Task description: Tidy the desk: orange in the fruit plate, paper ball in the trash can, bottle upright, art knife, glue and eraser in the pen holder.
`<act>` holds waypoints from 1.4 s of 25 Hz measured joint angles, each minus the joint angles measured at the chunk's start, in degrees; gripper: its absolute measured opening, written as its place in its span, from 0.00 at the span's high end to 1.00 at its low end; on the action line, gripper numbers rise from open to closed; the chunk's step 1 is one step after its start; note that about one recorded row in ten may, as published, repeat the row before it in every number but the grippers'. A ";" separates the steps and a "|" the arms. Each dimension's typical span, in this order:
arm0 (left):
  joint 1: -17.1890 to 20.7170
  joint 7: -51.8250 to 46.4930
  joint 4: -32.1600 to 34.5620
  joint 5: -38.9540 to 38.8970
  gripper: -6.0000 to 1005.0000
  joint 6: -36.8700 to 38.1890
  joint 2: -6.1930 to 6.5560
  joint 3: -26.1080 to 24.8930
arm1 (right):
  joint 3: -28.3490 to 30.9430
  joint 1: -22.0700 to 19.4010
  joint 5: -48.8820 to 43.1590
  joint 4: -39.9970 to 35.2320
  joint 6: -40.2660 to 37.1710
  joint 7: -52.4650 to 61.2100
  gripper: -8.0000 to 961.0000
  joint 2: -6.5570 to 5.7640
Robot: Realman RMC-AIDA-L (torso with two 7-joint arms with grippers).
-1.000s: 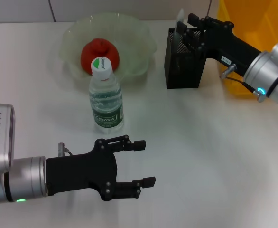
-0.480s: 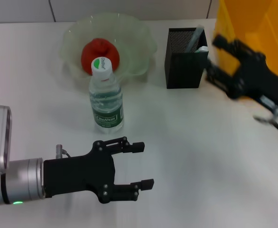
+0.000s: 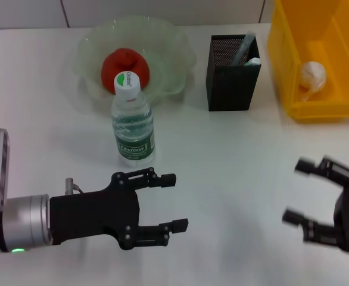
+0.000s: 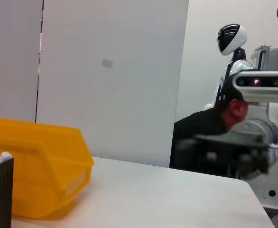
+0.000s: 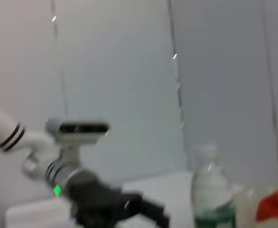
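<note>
White worktop carries both grippers, left [image 3: 171,202] and right [image 3: 308,193], jaws released nearest the camera, the right just withdrawn from the pen holder [image 3: 233,74], beyond the upright bottle [image 3: 132,122]; tidying looks finished.

The orange [image 3: 124,64] was red-orange in a pale green plate [image 3: 174,47]; the bin [image 3: 293,71] was bright yellow, the mesh cup [image 3: 231,89] black.
</note>
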 joint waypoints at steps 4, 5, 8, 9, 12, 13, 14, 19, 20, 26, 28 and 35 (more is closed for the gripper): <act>-0.28 -0.11 0.02 0.00 0.22 -0.01 0.00 0.12 | 2.45 -0.07 -6.33 -0.09 -0.47 -0.11 0.12 -0.04; -0.33 -0.23 0.02 0.00 0.22 -0.01 0.00 0.18 | 2.67 -0.08 -6.99 -0.10 -0.32 -0.11 0.12 -0.05; -0.34 -0.56 0.06 0.00 0.22 -0.01 0.01 0.16 | 2.86 -0.11 -7.50 -0.14 -0.11 -0.12 0.12 -0.07; -0.34 -0.56 0.06 0.00 0.22 -0.01 0.01 0.16 | 2.86 -0.11 -7.50 -0.14 -0.11 -0.12 0.12 -0.07; -0.35 -0.62 0.17 0.00 0.22 -0.01 0.06 0.12 | 3.26 -0.13 -7.57 -0.17 -0.10 -0.12 0.12 -0.07; -0.35 -0.62 0.17 0.00 0.22 -0.01 0.06 0.12 | 3.37 -0.14 -7.58 -0.18 -0.06 -0.13 0.12 -0.07; -0.35 -0.62 0.17 0.00 0.22 -0.01 0.06 0.12 | 3.47 -0.17 -7.60 -0.19 0.05 -0.13 0.12 -0.07; -0.30 -0.63 0.20 0.00 0.22 -0.01 0.08 0.10 | 3.65 -0.26 -7.67 -0.21 0.47 -0.12 0.12 -0.07; -0.30 -0.71 0.20 0.00 0.22 -0.01 0.08 0.07 | 3.66 -0.27 -7.68 -0.20 0.47 -0.12 0.12 -0.07; -0.30 -0.72 0.20 0.00 0.22 -0.01 0.08 0.11 | 3.71 -0.29 -7.72 -0.22 0.48 -0.15 0.12 -0.04; -0.30 -0.72 0.20 0.00 0.22 -0.01 0.08 0.13 | 3.72 -0.29 -7.74 -0.22 0.47 -0.15 0.12 -0.03; -0.23 -0.72 0.19 0.00 0.22 -0.01 0.07 0.06 | 3.88 -0.29 -7.76 -0.20 0.46 -0.14 0.12 0.03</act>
